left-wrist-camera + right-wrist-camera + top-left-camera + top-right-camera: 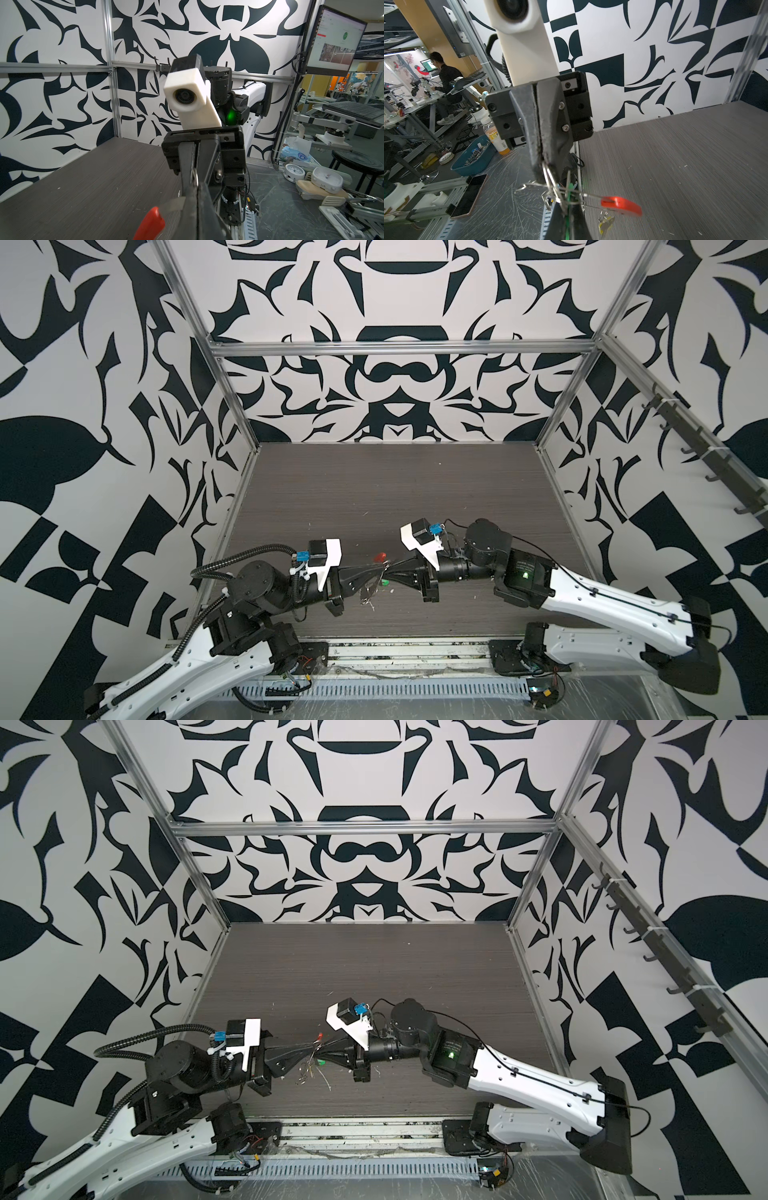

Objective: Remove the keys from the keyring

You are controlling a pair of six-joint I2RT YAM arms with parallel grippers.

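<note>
**noob_q:** Since the two claws are parked tip to tip above the counter (374,489), what's actually being gripped?

**ringfan:** Left claw (380,571) is clamped tight, and the keyring (549,180) is seen poking out of its tip in the right wrist view. The red key's grey blade (176,204) is caught beside that claw in the left wrist view. Right claw (395,567) is squeezed closed too, on a wire loop (195,176). Whether that loop belongs to the keyring or to a tag can't be told tbh.

**noob_q:** And where are the keys?

**ringfan:** All lifted clear of the counter with the bundle, near the front middle. In both top views the red key (379,557) (319,1038) is stuck out on the far side of the claw tips, and the green key (385,582) (321,1063) is hung just on the near side of them. The yellow key (606,223) is only caught in the right wrist view, dangled close beside the red one.
</note>
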